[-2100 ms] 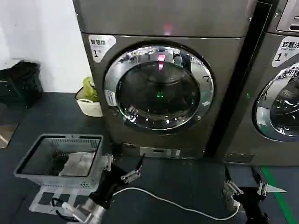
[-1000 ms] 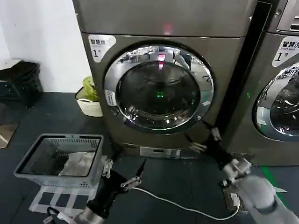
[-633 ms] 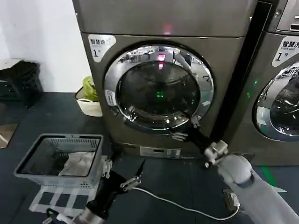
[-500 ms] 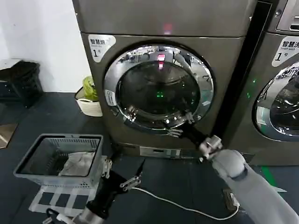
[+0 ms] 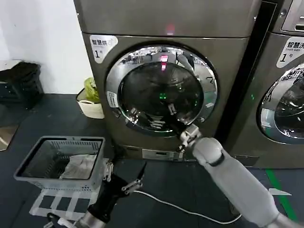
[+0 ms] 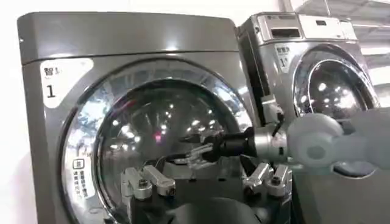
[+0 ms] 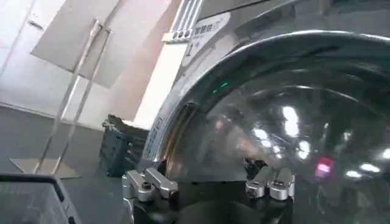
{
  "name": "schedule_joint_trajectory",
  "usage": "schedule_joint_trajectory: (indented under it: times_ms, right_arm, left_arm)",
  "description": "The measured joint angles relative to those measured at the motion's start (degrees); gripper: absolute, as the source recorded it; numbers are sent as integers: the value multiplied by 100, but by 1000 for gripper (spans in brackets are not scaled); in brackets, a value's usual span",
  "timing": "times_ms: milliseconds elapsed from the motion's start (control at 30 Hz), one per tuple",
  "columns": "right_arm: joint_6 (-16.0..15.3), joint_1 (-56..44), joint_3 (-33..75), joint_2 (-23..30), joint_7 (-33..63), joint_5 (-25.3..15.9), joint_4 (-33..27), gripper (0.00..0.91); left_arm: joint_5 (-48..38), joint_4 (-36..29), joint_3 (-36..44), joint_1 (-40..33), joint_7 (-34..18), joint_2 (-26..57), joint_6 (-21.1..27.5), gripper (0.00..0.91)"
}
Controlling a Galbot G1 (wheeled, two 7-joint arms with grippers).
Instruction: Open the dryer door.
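reaching right tool (image 5: 164, 117) open, at dryer door (image 5: 161, 90)

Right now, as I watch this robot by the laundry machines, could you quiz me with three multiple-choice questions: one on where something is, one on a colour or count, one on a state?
1. Where is the right gripper?
A. In front of the dryer door's glass
B. Inside the basket
C. Down by the floor cable

2. What colour is the rim of the dryer door?
A. Matte red
B. Shiny chrome
C. Plain white

3. What state is the dryer door in?
A. Swung wide open
B. Taken off the machine
C. Shut against the machine

Answers:
1. A: in the head view the right arm reaches up so its gripper sits over the lower part of the dark glass.
2. B: the wide ring around the glass is mirror-bright.
3. C: the door lies flush with the front panel.

The left gripper is low, beside the grey basket.
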Motion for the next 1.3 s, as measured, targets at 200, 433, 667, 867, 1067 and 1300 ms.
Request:
schedule_joint_trajectory:
  times_ms: [200,433,667,867,1067,1300]
  right_arm:
    - [47,111,-66,369,93,-214,-385,907]
    - [134,280,-47,888,115,-470,-882,907]
    - [276,467,-26,1328,63,-673,-1423,907]
    - [333,607,39,1629,-23,-777,-1822,907]
    - [343,756,36,1881,-159,-786,-2128,907]
    - [462,909,-32,2018,-447,-701,-2446,907]
  left_arm:
    - [1,0,2,5,2,-23,-14,907]
    - [-3,-2,-25,6,4,-61,-44,907]
    - [-7,-38,-102,83,6,-100,-98,907]
    - [-9,-44,-151,109,9,-113,-127,907]
    - [-9,-58,-171,113,19,-119,-142,907]
    - [-19,-142,-284,206,42,-171,-151,907]
